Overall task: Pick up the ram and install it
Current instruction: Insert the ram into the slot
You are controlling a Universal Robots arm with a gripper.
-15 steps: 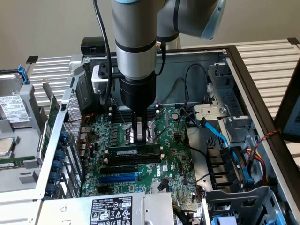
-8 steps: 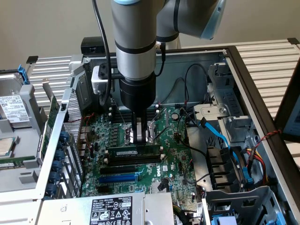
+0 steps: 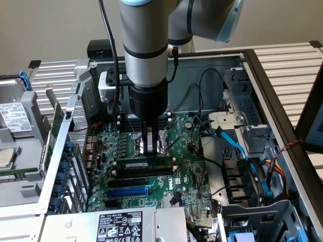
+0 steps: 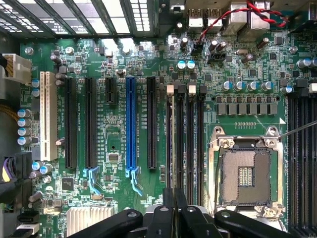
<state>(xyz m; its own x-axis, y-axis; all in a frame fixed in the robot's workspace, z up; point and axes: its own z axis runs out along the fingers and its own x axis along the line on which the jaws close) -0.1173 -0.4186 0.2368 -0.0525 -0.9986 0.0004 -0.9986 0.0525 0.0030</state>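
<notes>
Claw [image 3: 150,150] closed tight just above the ram's [image 3: 144,164] top edge, black memory slots [image 4: 190,144] close alongside.

You have, by colour: motherboard [image 4: 114,134], dark green with fine pale tracing; ram [image 3: 144,165], green with a white label strip; expansion slot [image 4: 131,124], bright blue, its neighbours black; PCI slot [image 4: 48,116], white; data cable [image 3: 234,143], light blue; gripper [image 4: 174,196], black.

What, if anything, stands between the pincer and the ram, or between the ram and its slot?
Nothing visible does. The ram already stands on edge in a memory slot on the motherboard. The shut pincer hangs right over its middle, with no cable or part between them.
</notes>
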